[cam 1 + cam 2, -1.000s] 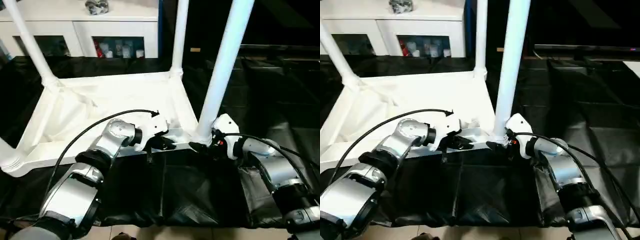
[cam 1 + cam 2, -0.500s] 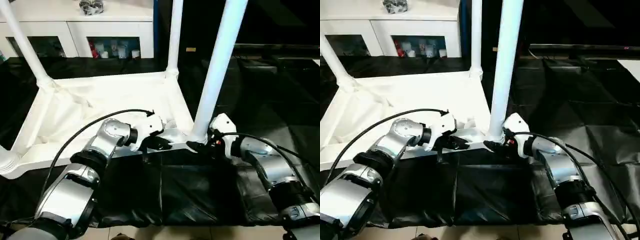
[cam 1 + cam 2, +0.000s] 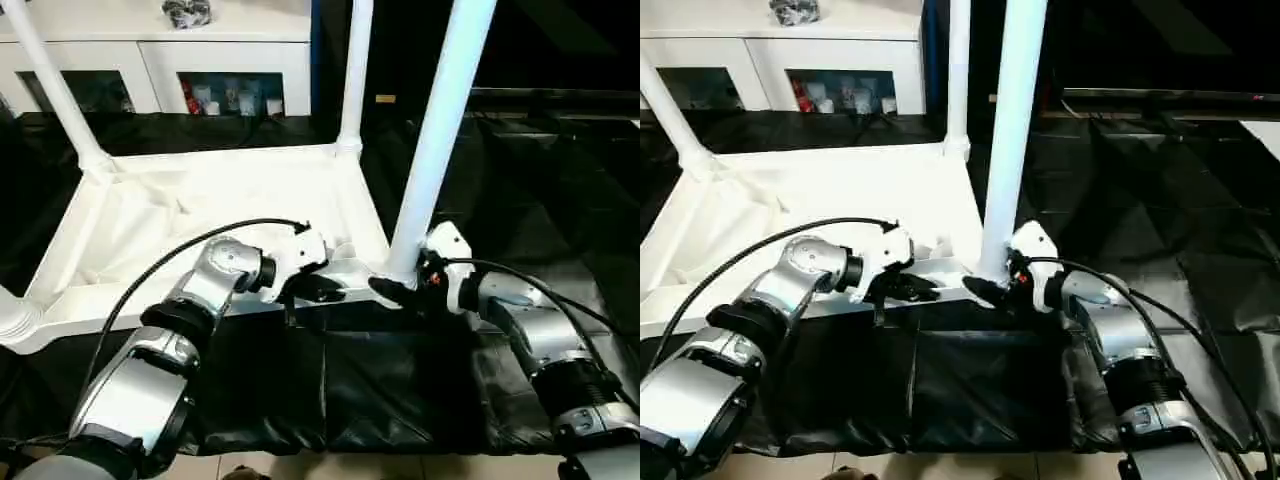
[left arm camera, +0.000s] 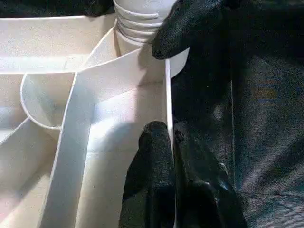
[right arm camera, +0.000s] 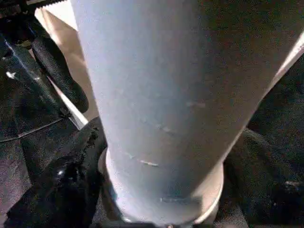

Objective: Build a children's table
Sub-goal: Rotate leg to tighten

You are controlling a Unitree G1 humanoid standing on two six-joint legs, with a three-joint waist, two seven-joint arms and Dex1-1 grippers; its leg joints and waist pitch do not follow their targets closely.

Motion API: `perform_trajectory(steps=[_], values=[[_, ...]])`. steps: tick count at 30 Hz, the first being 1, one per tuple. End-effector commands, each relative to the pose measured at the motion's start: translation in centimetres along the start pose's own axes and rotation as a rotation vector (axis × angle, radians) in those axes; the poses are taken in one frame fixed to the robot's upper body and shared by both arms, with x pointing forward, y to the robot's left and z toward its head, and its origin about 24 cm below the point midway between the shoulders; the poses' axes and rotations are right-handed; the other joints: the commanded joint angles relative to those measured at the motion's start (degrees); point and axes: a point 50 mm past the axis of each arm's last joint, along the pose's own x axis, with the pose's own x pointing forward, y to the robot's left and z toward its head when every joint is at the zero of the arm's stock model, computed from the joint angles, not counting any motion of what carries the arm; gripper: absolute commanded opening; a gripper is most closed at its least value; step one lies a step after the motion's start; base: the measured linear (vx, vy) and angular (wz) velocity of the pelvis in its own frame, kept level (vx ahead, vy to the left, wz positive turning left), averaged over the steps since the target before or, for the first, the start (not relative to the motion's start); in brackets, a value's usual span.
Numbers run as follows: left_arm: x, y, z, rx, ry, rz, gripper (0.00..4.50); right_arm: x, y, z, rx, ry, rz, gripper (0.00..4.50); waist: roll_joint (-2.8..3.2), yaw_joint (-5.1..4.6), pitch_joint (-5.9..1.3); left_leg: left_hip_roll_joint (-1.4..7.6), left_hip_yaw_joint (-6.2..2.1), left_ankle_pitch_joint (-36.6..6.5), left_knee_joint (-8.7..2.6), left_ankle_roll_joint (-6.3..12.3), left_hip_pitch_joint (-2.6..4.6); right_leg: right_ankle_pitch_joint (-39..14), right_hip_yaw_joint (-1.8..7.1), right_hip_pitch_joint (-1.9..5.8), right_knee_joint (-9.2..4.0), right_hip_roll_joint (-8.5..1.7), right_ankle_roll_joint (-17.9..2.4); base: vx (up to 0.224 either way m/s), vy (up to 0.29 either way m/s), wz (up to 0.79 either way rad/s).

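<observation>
The white tabletop (image 3: 200, 210) lies upside down on black cloth, ribs up. Legs stand in its sockets: the near right leg (image 3: 440, 130), the far right leg (image 3: 355, 70) and the far left leg (image 3: 50, 90). The near left corner socket (image 3: 12, 318) is at the picture's edge. My left gripper (image 3: 325, 290) is shut on the tabletop's thin near rim (image 4: 167, 95), one finger on each side of the wall. My right gripper (image 3: 395, 290) is closed around the base of the near right leg (image 5: 156, 95), just above its socket, a black finger (image 5: 61, 185) on each side.
A white cabinet with glass doors (image 3: 230, 50) stands behind the tabletop. Crumpled black cloth (image 3: 400, 380) covers the surface in front and to the right. Black cables run along both forearms.
The head camera has shifted slightly. Both grippers keep the same holds, and the tabletop and legs have not visibly moved.
</observation>
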Motion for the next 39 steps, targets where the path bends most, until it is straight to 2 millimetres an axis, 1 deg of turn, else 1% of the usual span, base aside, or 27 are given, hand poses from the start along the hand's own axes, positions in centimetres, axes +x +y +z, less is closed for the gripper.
perform_trajectory(steps=[1, 3, 7, 9, 11, 13, 15, 16, 17, 18, 19, 21, 22, 23, 24, 26, 27, 28, 31, 32, 33, 34, 35, 36, 37, 38, 39], values=[[0.7, -1.0, -1.1, -0.019, 0.045, -0.076, 0.00, 0.4, 0.0, 0.2, 0.011, -0.004, 0.009, 3.32, -0.92, 0.38, -3.56, 1.12, -0.55, -14.80, -3.84, 2.68, 0.58, -13.07, 1.51, 2.61, -4.59, -2.58, -14.09, 0.000, 0.000, 0.00], [0.7, -1.0, -1.1, -0.019, 0.046, -0.077, 0.00, 0.5, 0.1, 0.2, 0.018, -0.012, 0.010, 3.12, -1.08, 0.31, -3.50, 1.13, -0.56, -15.38, -3.91, 2.58, 0.59, -13.92, 1.52, 2.55, -4.69, -2.61, -13.97, 0.000, 0.000, 0.00], [0.6, -1.1, -1.2, -0.022, 0.049, -0.079, 0.00, 0.7, 0.2, 0.2, 0.030, -0.022, 0.010, 2.82, -0.94, 0.18, -3.42, 1.13, -0.60, -15.83, -4.00, 2.30, 0.59, -14.77, 1.55, 2.47, -4.79, -2.60, -13.76, 0.000, 0.000, 0.00], [0.6, -1.1, -1.3, -0.023, 0.051, -0.078, 0.00, 0.8, 0.3, 0.1, 0.031, -0.022, 0.010, 2.80, -0.93, 0.00, -3.42, 1.13, -0.65, -16.03, -4.06, 2.19, 0.52, -14.92, 1.54, 2.49, -4.78, -2.60, -13.73, 0.000, 0.000, 0.00], [0.5, -1.0, -1.4, -0.029, 0.061, -0.069, 0.00, 1.1, 0.5, -0.1, 0.043, -0.026, 0.009, 2.78, -0.70, -0.07, -3.41, 1.16, -0.68, -16.15, -4.09, 2.13, 0.54, -14.66, 1.55, 2.47, -4.75, -2.61, -13.86, 0.000, 0.000, 0.00], [0.5, -0.8, -1.4, -0.043, 0.066, -0.043, 0.00, 1.5, 0.8, -0.4, 0.065, -0.031, -0.017, 2.77, -0.78, -0.18, -3.36, 1.12, -0.65, -16.79, -4.14, 1.99, 0.59, -15.16, 1.55, 2.40, -4.84, -2.57, -13.87, 0.000, 0.000, 0.00], [0.9, -0.6, -1.2, -0.055, 0.062, -0.013, 0.00, 2.0, 1.1, -0.6, 0.089, -0.031, -0.066, 2.77, -0.75, -0.39, -3.22, 1.07, -0.70, -17.72, -4.28, 1.40, 0.72, -17.17, 1.62, 2.17, -5.06, -2.64, -13.42, 0.000, 0.000, 0.00], [2.2, -0.6, -0.5, -0.086, 0.039, 0.043, 0.00, 3.3, 2.1, -1.1, 0.135, -0.032, -0.151, 2.77, -1.03, -0.59, -3.11, 1.05, -0.80, -18.66, -4.43, 0.94, 0.73, -19.60, 1.57, 2.16, -5.26, -2.67, -12.65, 0.000, 0.000, 0.00], [3.0, -0.7, 0.0, -0.101, 0.024, 0.068, 0.00, 4.0, 2.7, -1.2, 0.158, -0.034, -0.184, 2.76, -0.86, -0.60, -2.97, 1.03, -0.79, -19.07, -4.49, 0.58, 0.84, -20.88, 1.68, 1.90, -5.45, -2.72, -12.20, 0.000, 0.000, 0.00], [3.7, -0.7, 0.4, -0.113, 0.012, 0.092, 0.00, 4.6, 3.2, -1.2, 0.179, -0.035, -0.209, 2.76, -0.80, -0.62, -2.88, 1.06, -0.96, -20.75, -4.61, -0.13, 1.37, -24.10, 1.65, 1.48, -5.90, -2.82, -11.35, 0.000, 0.000, 0.00], [4.4, -0.8, 0.8, -0.125, 0.001, 0.116, 0.00, 5.2, 3.6, -1.2, 0.203, -0.035, -0.241, 2.76, -0.83, -0.76, -2.80, 1.02, -1.06, -21.57, -4.68, -0.49, 1.39, -25.43, 1.62, 1.45, -5.99, -2.72, -10.83, 0.000, 0.000, 0.00], [5.0, -0.9, 1.3, -0.135, -0.008, 0.136, 0.00, 5.8, 3.9, -1.0, 0.224, -0.036, -0.273, 2.76, -0.74, -0.93, -2.78, 0.98, -1.31, -24.83, -4.91, -1.27, 1.77, -28.88, 1.51, 1.14, -6.55, -2.69, -9.24, 0.000, 0.000, 0.00], [6.5, -1.2, 2.1, -0.127, -0.007, 0.171, 0.00, 7.3, 4.6, 0.1, 0.224, -0.056, -0.308, 2.76, -0.40, -1.16, -2.75, 0.93, -1.49, -25.84, -5.09, -1.48, 1.75, -29.41, 1.44, 1.17, -6.77, -2.68, -8.67, 0.000, 0.000, 0.00], [6.6, -1.2, 2.2, -0.124, -0.007, 0.171, 0.00, 7.4, 4.6, 0.3, 0.220, -0.061, -0.307, 2.76, 0.14, -1.18, -2.86, 0.91, -1.66, -26.06, -5.17, -1.68, 1.76, -29.17, 1.31, 1.28, -6.73, -2.76, -8.56, 0.000, 0.000, 0.00], [6.8, -1.3, 2.3, -0.118, -0.006, 0.170, 0.00, 7.5, 4.7, 0.5, 0.212, -0.070, -0.304, 2.76, -0.17, -1.45, -3.03, 0.83, -1.70, -25.82, -5.35, -1.59, 1.48, -28.12, 1.17, 1.66, -6.86, -2.64, -8.08, 0.000, 0.000, 0.00], [6.7, -1.3, 2.3, -0.103, -0.006, 0.162, 0.00, 7.4, 4.5, 1.2, 0.187, -0.109, -0.301, 2.76, -0.10, -1.23, -3.16, 0.76, -1.52, -25.21, -5.40, -0.59, 1.64, -26.71, 1.26, 1.57, -7.14, -2.65, -8.00, 0.000, 0.000, 0.00], [6.7, -1.3, 2.2, -0.102, -0.005, 0.161, 0.00, 7.2, 4.3, 1.3, 0.183, -0.122, -0.304, 3.11, 0.39, -1.17, -3.29, 0.81, -1.53, -24.56, -5.46, -0.26, 1.57, -24.89, 1.35, 1.70, -6.99, -2.67, -8.55, 0.000, 0.000, 0.00], [6.3, -1.3, 2.0, -0.092, -0.007, 0.152, 0.00, 6.7, 4.0, 1.4, 0.188, -0.151, -0.293, 3.45, 0.15, -1.21, -3.38, 0.84, -1.45, -23.50, -5.53, 0.02, 1.27, -22.51, 1.32, 1.97, -6.89, -2.63, -9.07, 0.000, 0.000, 0.00], [5.2, -1.1, 1.4, -0.069, -0.009, 0.122, 0.00, 5.5, 3.2, 1.3, 0.178, -0.184, -0.273, 3.55, 0.09, -1.00, -3.44, 0.87, -1.22, -22.67, -5.40, 0.95, 1.33, -19.68, 1.47, 2.00, -6.75, -2.67, -10.16, 0.000, 0.000, 0.00], [4.2, -0.9, 0.9, -0.051, -0.012, 0.107, 0.00, 4.4, 2.5, 1.0, 0.134, -0.174, -0.245, 3.73, -0.33, -0.92, -3.64, 0.86, -1.12, -20.66, -5.29, 1.80, 0.88, -17.49, 1.44, 2.47, -6.41, -2.67, -10.60, 0.000, 0.000, 0.00], [4.1, -0.9, 0.8, -0.048, -0.013, 0.105, 0.00, 4.3, 2.4, 1.0, 0.128, -0.171, -0.242, 3.87, -0.25, -0.72, -3.71, 0.88, -1.15, -19.97, -5.20, 2.19, 0.95, -17.08, 1.41, 2.49, -6.33, -2.74, -10.78, 0.000, 0.000, 0.00], [3.7, -0.8, 0.7, -0.036, -0.016, 0.098, 0.00, 3.8, 2.2, 0.8, 0.108, -0.161, -0.229, 3.94, -0.22, -0.69, -3.80, 0.87, -0.98, -18.26, -4.99, 2.74, 0.79, -15.22, 1.50, 2.56, -6.15, -2.80, -11.36, 0.000, 0.000, 0.00], [3.2, -0.7, 0.4, -0.039, -0.015, 0.087, 0.00, 3.4, 1.9, 0.7, 0.083, -0.147, -0.207, 3.98, -0.37, -0.71, -3.86, 0.81, -0.90, -17.17, -4.93, 3.03, 0.60, -14.37, 1.46, 2.74, -6.04, -2.78, -11.51, 0.000, 0.000, 0.00], [2.5, -0.8, 0.1, -0.019, -0.021, 0.053, 0.00, 2.7, 1.7, 0.4, 0.056, -0.131, -0.151, 4.18, -0.55, -0.57, -4.01, 0.83, -0.80, -15.36, -4.73, 3.65, 0.53, -13.07, 1.43, 2.83, -5.84, -2.76, -11.87, 0.000, 0.000, 0.00], [2.2, -0.8, 0.0, -0.012, -0.023, 0.039, 0.00, 2.5, 1.7, 0.4, 0.047, -0.125, -0.127, 4.18, -0.59, -0.26, -4.08, 0.85, -0.75, -13.50, -4.56, 4.48, 0.35, -11.44, 1.29, 3.10, -5.53, -2.82, -12.62, 0.000, 0.000, 0.00], [1.7, -1.0, -0.3, -0.014, -0.025, -0.010, 0.00, 1.9, 1.7, 0.1, 0.027, -0.102, -0.061, 4.18, -0.34, 0.10, -4.14, 1.09, -0.49, -12.27, -4.32, 5.16, 0.55, -9.11, 1.20, 2.90, -5.35, -2.69, -13.66, 0.000, 0.000, 0.00], [1.7, -1.0, -0.3, -0.014, -0.025, -0.010, 0.00, 1.9, 1.7, 0.1, 0.027, -0.102, -0.061, 4.18, -0.26, 0.08, -4.13, 1.20, -0.40, -11.69, -4.28, 5.41, 0.44, -7.84, 1.19, 2.87, -5.11, -2.67, -14.21, 0.000, 0.000, 0.00]])
